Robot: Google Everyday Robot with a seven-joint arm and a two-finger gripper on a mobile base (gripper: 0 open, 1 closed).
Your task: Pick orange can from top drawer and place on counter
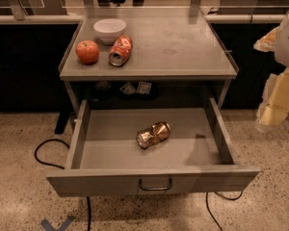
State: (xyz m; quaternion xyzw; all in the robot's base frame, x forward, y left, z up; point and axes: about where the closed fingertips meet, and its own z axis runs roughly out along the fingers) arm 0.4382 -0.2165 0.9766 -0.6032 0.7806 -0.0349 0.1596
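No words or numbers can be read here. The red can (121, 50), lying on the counter (183, 42) in the upper left, has white letters on it, but they are too small to read. Two small square tags (136, 87) in the dark under the counter cannot be read either. A blue mark (58, 224) a bit like an X is on the floor (19, 206) at the bottom left. The gripper (269, 117) is at the right edge of the frame.

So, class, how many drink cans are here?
2: the orange can lies in the open top drawer; a red can lies on the counter beside the apple. The gripper hangs far right.
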